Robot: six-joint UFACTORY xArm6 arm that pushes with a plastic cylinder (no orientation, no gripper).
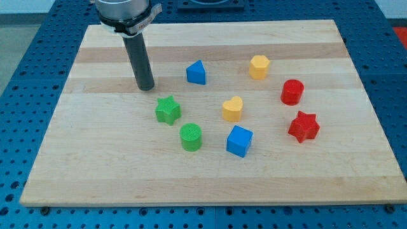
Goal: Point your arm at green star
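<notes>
On the wooden board (210,172), my tip (146,87) stands just up-left of the green star (168,110). It seems not to touch it. The rod has no fingers and holds nothing.

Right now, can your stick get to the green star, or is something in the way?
Probably yes. My tip sits just toward the view's top-left of the green star, apart from it, with only bare board between them. The green cylinder lies on the star's far side, out of the path.

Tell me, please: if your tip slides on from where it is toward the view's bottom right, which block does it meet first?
Probably the green star. My tip sits just up-left of it, with bare board between them.
</notes>
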